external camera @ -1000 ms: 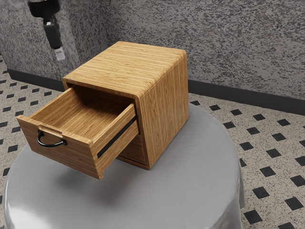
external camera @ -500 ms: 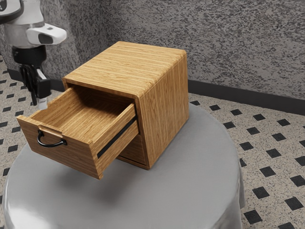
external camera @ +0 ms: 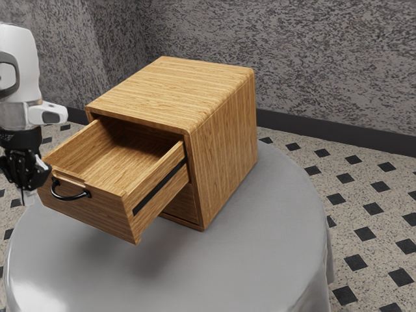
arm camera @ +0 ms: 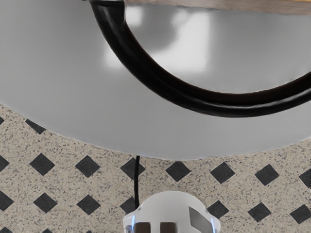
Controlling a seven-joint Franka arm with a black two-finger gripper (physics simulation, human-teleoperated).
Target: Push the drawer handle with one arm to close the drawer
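My gripper (external camera: 27, 197) is at the exterior view's left edge, low beside the outer end of the drawer front and overlapping its corner in that view. The wooden top drawer (external camera: 120, 166) stands well out of its cabinet (external camera: 224, 123). On the drawer front sits a curved black handle (external camera: 70, 197), a short way from the gripper. In the wrist view the handle (arm camera: 194, 100) arcs large and close under the hand, with a strip of the drawer front (arm camera: 233, 5) above it. Whether the gripper touches the handle or drawer cannot be told.
A round table with a grey cover (external camera: 260, 260) carries the cabinet. Below the top drawer is a second, lower drawer front (external camera: 183, 203). A textured grey wall (external camera: 325, 65) rises behind, over a tiled floor (external camera: 377, 214). A white rounded body (arm camera: 170, 208) stands beyond the table edge.
From high at the exterior view's upper left, my hand has come down and then farther left, past the drawer's outer end. The drawer and cabinet have stayed put.
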